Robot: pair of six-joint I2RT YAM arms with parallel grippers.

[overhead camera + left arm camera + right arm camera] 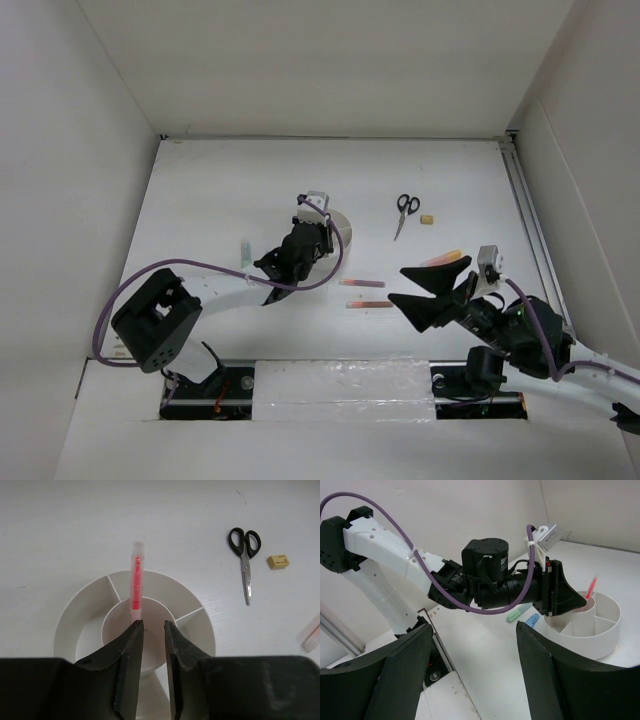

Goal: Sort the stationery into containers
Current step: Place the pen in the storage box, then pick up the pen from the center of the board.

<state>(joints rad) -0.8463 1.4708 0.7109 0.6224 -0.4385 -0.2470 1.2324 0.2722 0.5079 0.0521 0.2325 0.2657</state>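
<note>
White worktop (200,190), white walls (60,150) all round. From above, the left arm (220,285) hides most of the round organizer (75,625). Its wrist view shows us a pink pen (135,580) leaning in the centre cup, just past the left gripper (153,625), which is narrowly parted and holds nothing. We see the right gripper (474,630) wide apart and empty. Scissors (244,555) and eraser (278,561) lie beyond the organizer.

Illumination diffuse and even, from overhead. The white desk (220,180) reads bright, without glare; shadows are soft and faint. Top view sharp throughout. Wrist views: the left hand (153,625) and right hand (472,627) appear dark and slightly soft close to the lens.
</note>
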